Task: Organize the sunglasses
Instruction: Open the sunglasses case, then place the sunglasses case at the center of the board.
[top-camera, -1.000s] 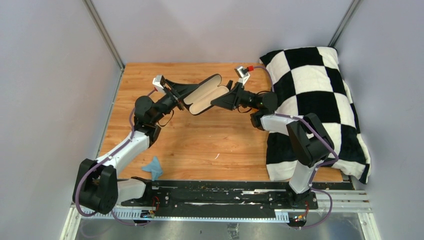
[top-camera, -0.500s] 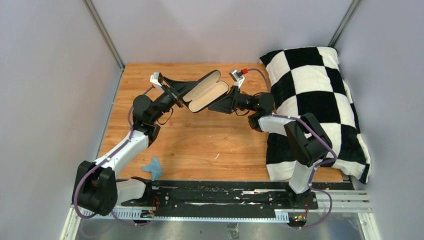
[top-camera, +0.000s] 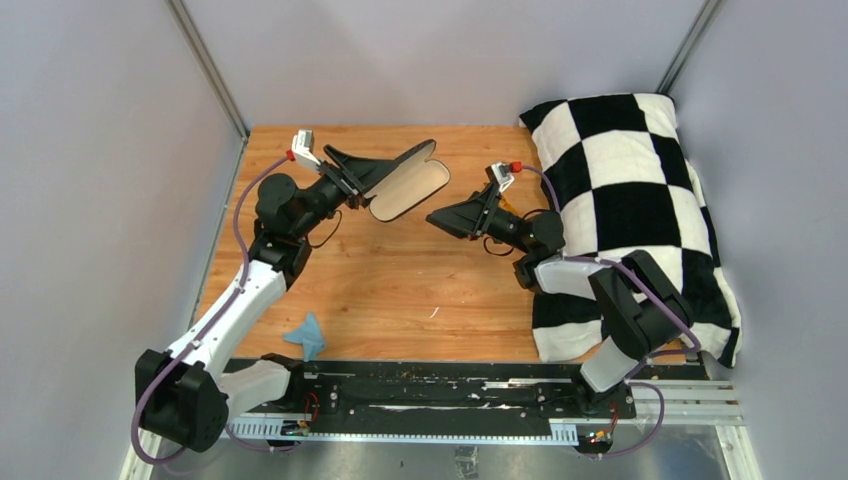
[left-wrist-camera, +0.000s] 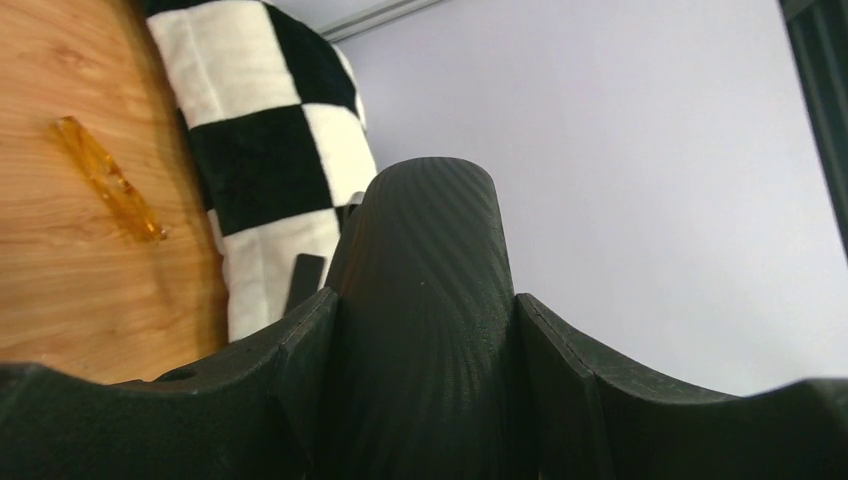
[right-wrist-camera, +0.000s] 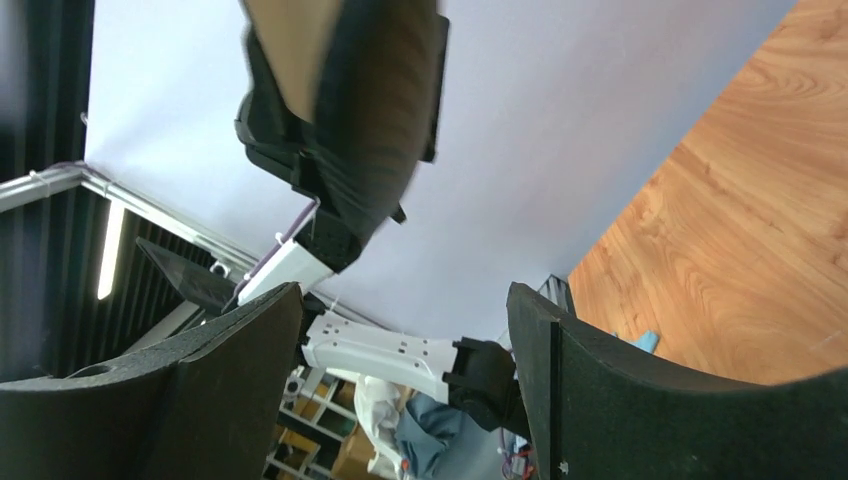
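Nearest to us, by the base of the left arm, a small crumpled light-blue cloth (top-camera: 308, 337) lies on the light-brown wooden table (top-camera: 400, 290), well apart from everything else. Farther in, the right gripper (top-camera: 433, 216) hangs above the middle of the table and points left; in its own wrist view we see its two black fingers (right-wrist-camera: 250, 350) spread wide with nothing between them, so it is parted and empty. Just beyond it and to the left, the left gripper (top-camera: 352, 182) is clamped on a black oval hard-shell glasses case (top-camera: 405, 182), which it holds up off the wood. The case gapes open, its pale beige lining turned toward the right gripper, with a clear gap between the case and that gripper's tips. In the left wrist view the case's dark woven-look shell fills the space between the fingers. The slim amber-orange translucent sunglasses (left-wrist-camera: 105, 180) show best in that left wrist view: they lie flat on the wood, near the edge of the large black-and-white checked cushion (top-camera: 620, 200), touched by neither gripper and outside the case. From above we see only a small bit of them beside the right gripper. The cushion covers the far right side of the table, reaching back to the rear corner.
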